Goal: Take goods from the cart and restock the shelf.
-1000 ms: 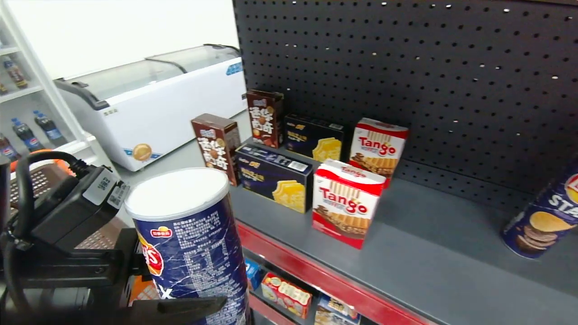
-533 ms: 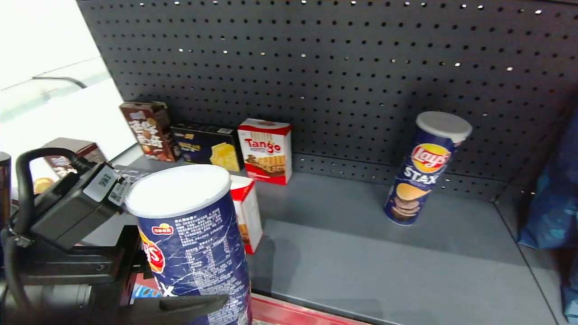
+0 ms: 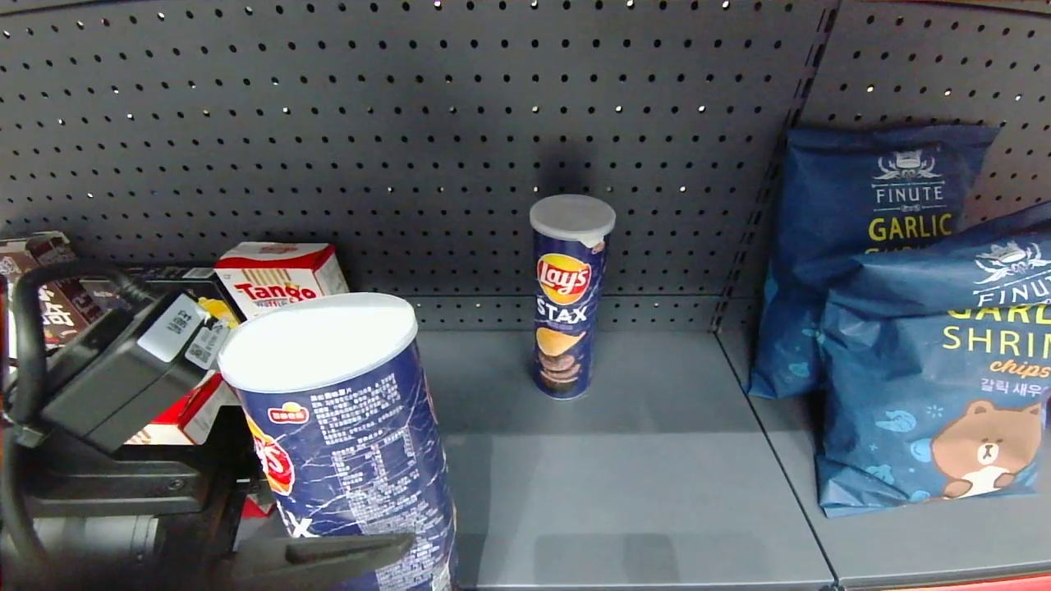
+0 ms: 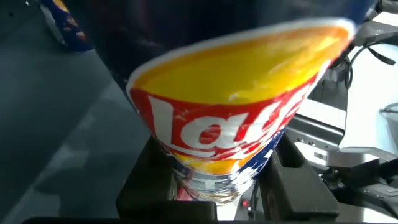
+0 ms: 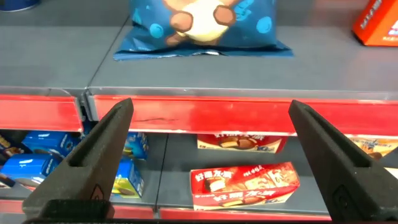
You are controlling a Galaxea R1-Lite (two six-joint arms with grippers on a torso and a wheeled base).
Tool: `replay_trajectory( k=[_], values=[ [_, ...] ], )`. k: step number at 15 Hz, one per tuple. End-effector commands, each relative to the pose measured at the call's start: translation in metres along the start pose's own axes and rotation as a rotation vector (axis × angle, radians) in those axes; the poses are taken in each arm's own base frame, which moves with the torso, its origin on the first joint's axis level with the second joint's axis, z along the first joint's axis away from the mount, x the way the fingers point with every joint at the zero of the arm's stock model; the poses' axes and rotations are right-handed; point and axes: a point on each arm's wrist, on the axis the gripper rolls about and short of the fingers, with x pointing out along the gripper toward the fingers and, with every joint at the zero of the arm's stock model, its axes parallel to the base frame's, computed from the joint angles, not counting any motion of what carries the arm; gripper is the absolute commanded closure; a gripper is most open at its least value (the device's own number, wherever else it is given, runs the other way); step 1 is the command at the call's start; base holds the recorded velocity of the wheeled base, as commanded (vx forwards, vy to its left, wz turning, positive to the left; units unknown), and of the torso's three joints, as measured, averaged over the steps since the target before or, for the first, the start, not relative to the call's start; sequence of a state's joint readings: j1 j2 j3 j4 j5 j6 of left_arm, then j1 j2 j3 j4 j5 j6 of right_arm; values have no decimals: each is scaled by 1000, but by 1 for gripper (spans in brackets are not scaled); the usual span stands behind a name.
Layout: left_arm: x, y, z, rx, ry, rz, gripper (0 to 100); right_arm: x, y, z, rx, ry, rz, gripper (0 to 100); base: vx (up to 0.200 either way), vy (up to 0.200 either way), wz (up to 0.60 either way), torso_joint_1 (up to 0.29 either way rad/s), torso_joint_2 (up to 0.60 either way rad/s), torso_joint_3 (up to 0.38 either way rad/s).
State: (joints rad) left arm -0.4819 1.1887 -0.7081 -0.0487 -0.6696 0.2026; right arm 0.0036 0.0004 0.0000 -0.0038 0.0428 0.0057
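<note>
A dark blue cylindrical chip can (image 3: 345, 427) with a white plastic lid is clamped upright in the left gripper (image 4: 217, 190), low at the robot's left, in front of the grey metal shelf board (image 3: 640, 476). In the left wrist view the black fingers (image 4: 146, 186) are seen pressed against both sides of the can's lower body. In the head view its base is cut off by the frame's edge. Whether the can is over the board or short of its front edge cannot be determined.

A second can (image 3: 566, 304) of the same kind is stood upright on the board, close to the dark perforated back panel (image 3: 410, 123) and well apart from the held one. To the robot's right, two dark blue foil snack bags (image 3: 928, 394) are propped near the panel. The front bag overlaps the rear one and is cut off at the frame's side. To the left, a red and white cardboard wafer box (image 3: 279, 275) is partly hidden behind the held can and the left arm. The other boxes (image 3: 37, 279) at the frame's edge are too obscured to be identified.

The right gripper (image 5: 211, 155) is spread wide with nothing between its fingers, facing the red-painted shelf lip (image 5: 249, 115) and apart from it. Beneath the lip, red and blue cartons (image 5: 245, 183) are seen on a lower tier, several of them cut off.
</note>
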Motion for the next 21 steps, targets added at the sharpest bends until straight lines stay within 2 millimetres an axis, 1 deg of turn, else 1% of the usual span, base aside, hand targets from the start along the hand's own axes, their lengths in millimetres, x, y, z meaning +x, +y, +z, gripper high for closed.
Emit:
replay_trajectory(
  k=[1,21],
  values=[
    [0,1,0,-2,2,2,100,0,0,0,0,0,1,0,0,0,0,0,0,0],
    [1,1,-3,-9,10,2,100,0,0,0,2,0,1,0,0,0,0,0,0,0]
  ],
)
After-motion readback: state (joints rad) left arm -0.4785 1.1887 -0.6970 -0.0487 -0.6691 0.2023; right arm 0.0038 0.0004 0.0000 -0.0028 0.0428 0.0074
